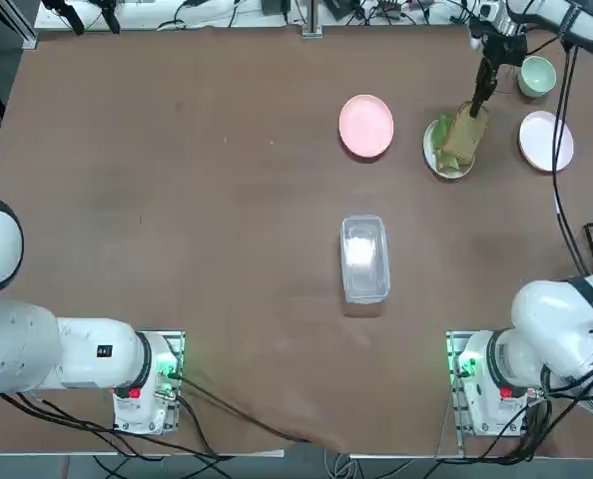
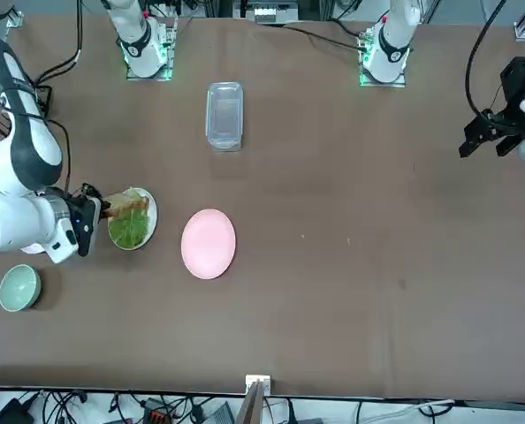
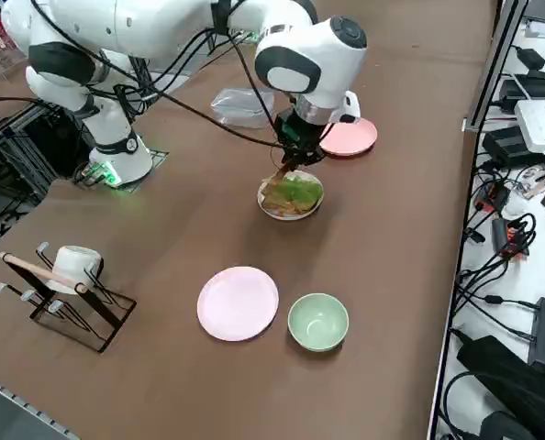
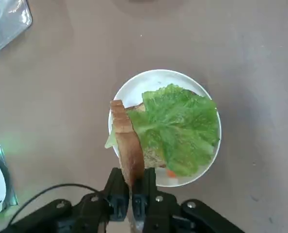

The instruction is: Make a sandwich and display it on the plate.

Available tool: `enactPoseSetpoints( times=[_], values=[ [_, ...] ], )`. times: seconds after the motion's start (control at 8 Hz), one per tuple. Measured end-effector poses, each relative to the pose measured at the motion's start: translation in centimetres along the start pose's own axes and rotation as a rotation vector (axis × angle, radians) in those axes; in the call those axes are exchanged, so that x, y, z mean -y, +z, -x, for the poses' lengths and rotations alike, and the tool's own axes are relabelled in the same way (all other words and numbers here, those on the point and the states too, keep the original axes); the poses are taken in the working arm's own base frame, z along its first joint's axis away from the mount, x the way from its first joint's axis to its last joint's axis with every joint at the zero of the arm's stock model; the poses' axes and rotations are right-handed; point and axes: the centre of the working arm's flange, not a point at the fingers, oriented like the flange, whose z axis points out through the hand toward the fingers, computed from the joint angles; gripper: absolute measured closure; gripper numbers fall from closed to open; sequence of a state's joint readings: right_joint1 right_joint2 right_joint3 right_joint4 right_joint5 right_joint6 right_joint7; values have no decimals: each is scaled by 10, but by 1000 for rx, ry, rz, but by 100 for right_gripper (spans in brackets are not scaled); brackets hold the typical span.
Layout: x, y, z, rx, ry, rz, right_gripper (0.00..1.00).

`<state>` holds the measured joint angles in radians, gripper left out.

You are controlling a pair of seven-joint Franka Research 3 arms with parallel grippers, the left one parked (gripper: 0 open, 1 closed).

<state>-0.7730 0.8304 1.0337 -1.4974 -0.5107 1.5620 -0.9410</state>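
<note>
A small white plate [image 4: 156, 75] stands at the table's far right, also visible from overhead [image 1: 432, 152]. On it lies a tan bread slice, mostly covered by a green lettuce leaf [image 4: 180, 131]. My right gripper [image 4: 131, 187] is shut on a second bread slice [image 4: 128, 145], gripping its crust edge. That slice hangs on edge over the plate's side, beside the lettuce. In the top view the gripper [image 1: 481, 95] sits just beyond the plate, with the held slice [image 1: 464, 135] slanting down over it. The side view shows the gripper [image 3: 291, 160] right above the plate [image 3: 291, 213].
A pink plate [image 1: 365, 126] lies left of the white one. A paler pink plate [image 1: 546, 140] and a pale green cup [image 1: 537, 76] stand to its right. A clear plastic box [image 1: 364, 257] sits mid-table. A black rack holding a mug [image 3: 66, 275] stands near the table's right edge.
</note>
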Motion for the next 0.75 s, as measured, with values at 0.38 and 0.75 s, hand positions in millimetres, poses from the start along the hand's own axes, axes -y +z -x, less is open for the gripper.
enactPoseSetpoints(
  times=[0.38, 0.75],
  values=[
    [-2, 4, 0, 7, 3, -4, 85],
    [-4, 8, -2, 10, 2, -3, 65]
  ],
)
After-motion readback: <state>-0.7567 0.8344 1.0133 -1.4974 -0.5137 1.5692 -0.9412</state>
